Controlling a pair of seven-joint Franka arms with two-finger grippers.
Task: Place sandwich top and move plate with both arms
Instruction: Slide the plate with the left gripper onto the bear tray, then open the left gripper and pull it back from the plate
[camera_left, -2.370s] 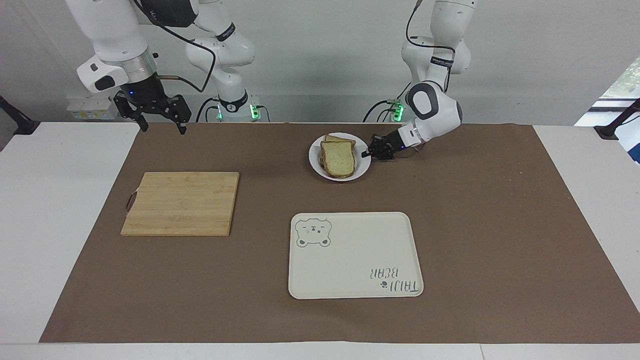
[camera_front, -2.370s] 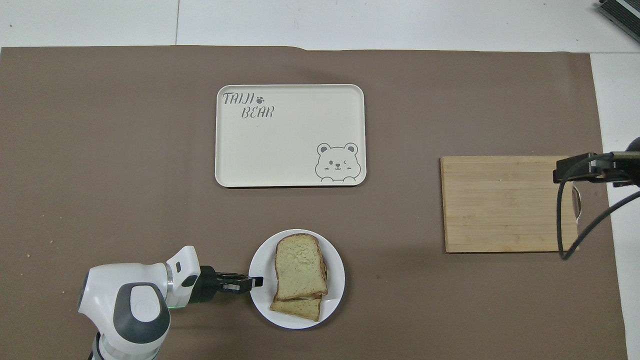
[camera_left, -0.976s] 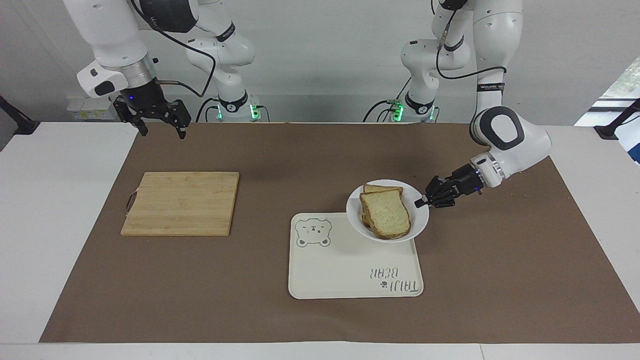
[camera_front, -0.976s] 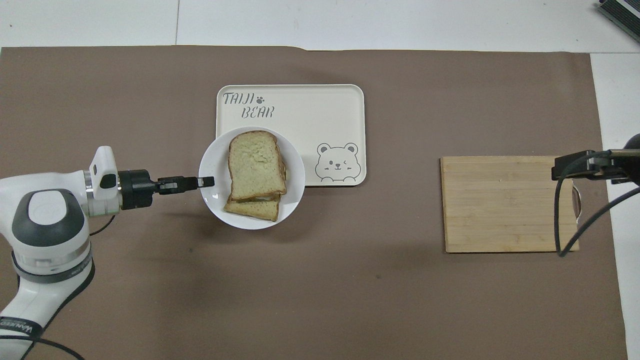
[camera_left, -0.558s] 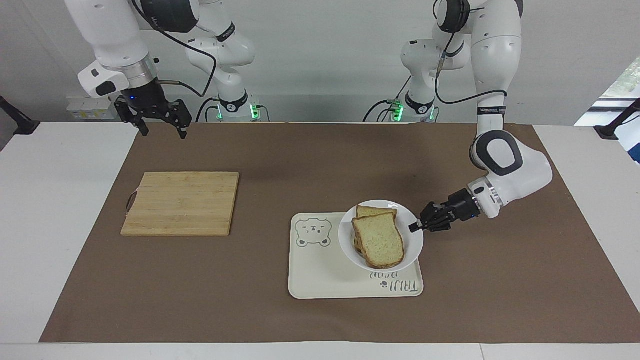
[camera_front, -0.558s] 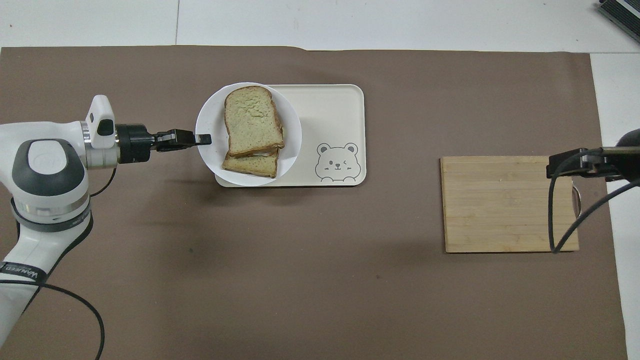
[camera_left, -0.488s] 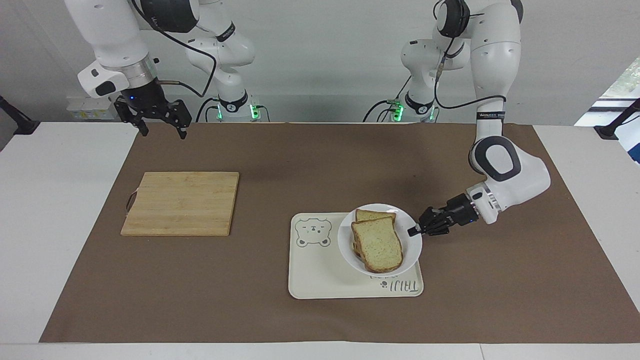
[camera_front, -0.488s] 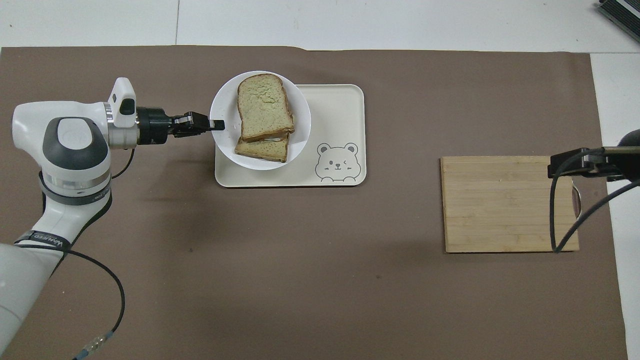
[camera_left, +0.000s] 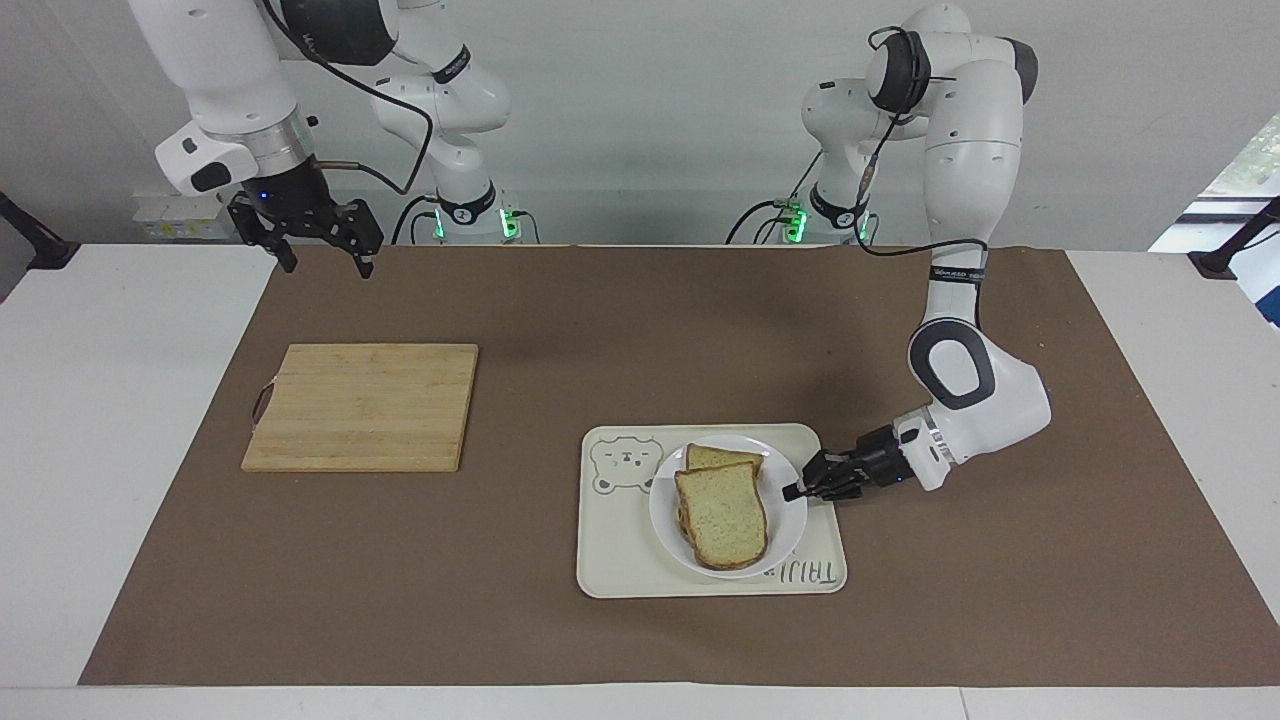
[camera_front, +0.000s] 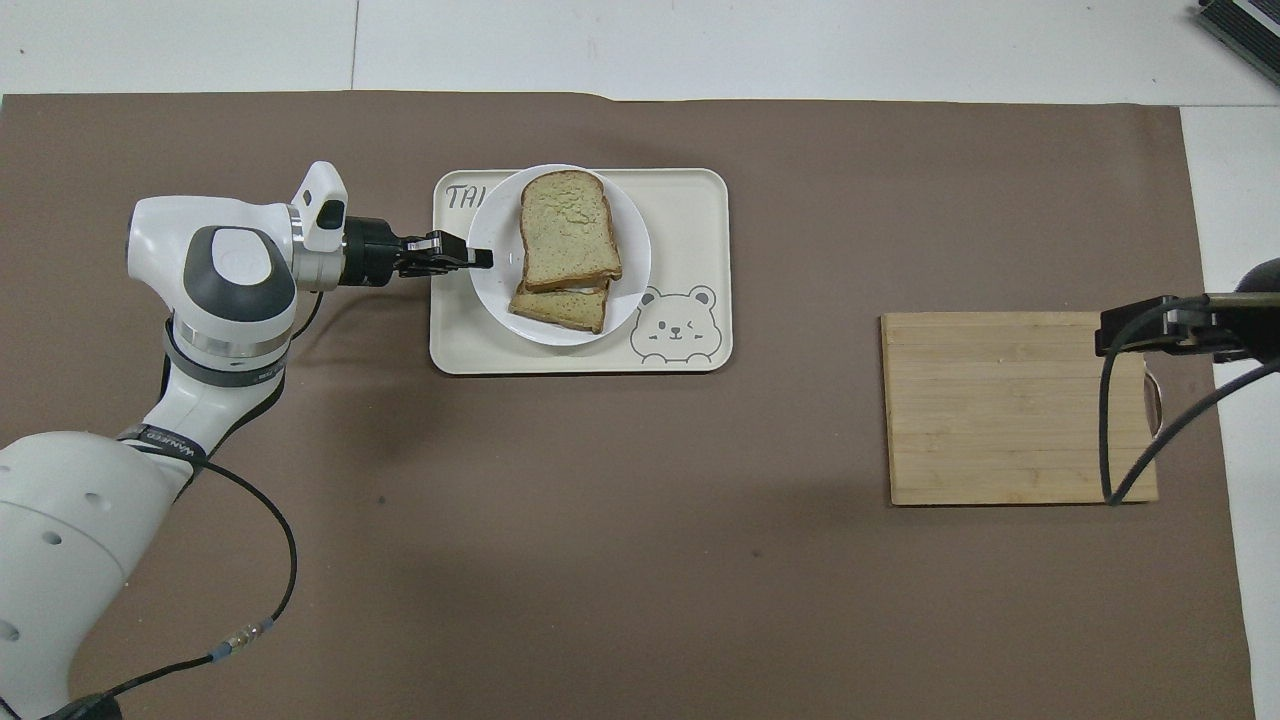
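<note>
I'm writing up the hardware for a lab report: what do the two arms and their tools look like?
Both arms are glossy white jointed segments with grey joint caps and black cables trailing alongside. The left arm bears a black band with white lettering. The left tool and right tool are black, two-fingered.

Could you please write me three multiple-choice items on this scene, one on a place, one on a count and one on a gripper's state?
1. Where is the plate?
A. on the cutting board
B. over the tray
C. on the bare brown mat

2. How many bread slices show on the plate?
A. one
B. two
C. four

3. What is the left gripper doing?
A. shut on the plate's rim
B. open above the cutting board
C. shut on a bread slice

Answers:
1 B: the plate lies within the tray's outline in both views.
2 B: the top slice overlaps a second slice.
3 A: its fingertips pinch the rim; the open right gripper waits past the cutting board.
</note>
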